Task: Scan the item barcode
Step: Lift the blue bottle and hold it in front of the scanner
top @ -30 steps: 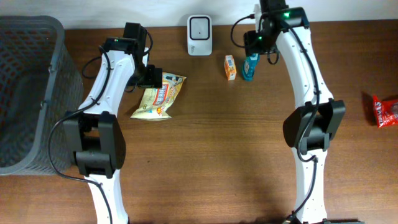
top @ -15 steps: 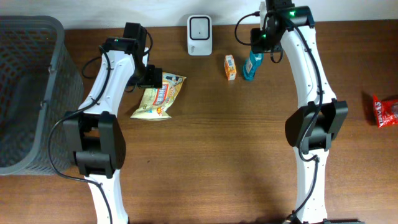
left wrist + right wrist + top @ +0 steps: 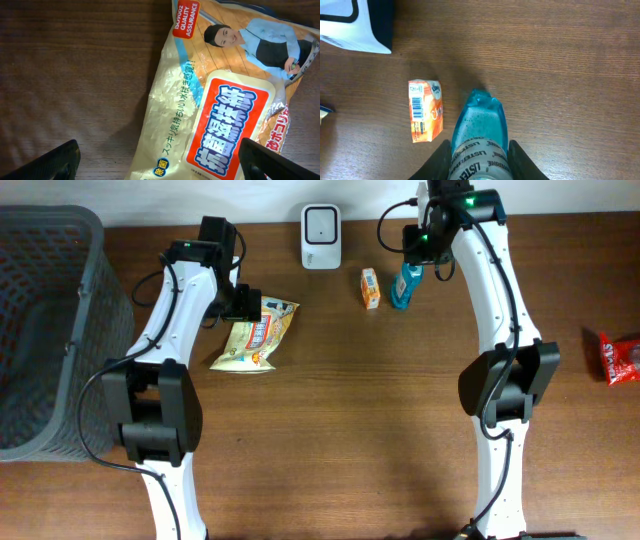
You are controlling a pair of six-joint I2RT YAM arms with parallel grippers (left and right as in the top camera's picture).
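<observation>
A blue mouthwash bottle (image 3: 402,286) stands at the back of the table, right of a white barcode scanner (image 3: 321,237). My right gripper (image 3: 418,246) is shut on it. In the right wrist view both black fingers press the bottle (image 3: 480,125) at its cap, with the right gripper (image 3: 480,156) around it. My left gripper (image 3: 245,305) hangs open over a yellow snack bag (image 3: 256,337). In the left wrist view the bag (image 3: 220,100) lies flat between the wide-apart fingers of the left gripper (image 3: 159,162), untouched.
A small orange box (image 3: 370,288) lies just left of the bottle, its barcode showing in the right wrist view (image 3: 424,117). A grey mesh basket (image 3: 40,330) fills the left edge. A red packet (image 3: 620,358) lies at the far right.
The right gripper's fingers have closed in on the blue bottle, and the right arm shifted slightly toward the back right. The left arm and the snack bag have not moved.
</observation>
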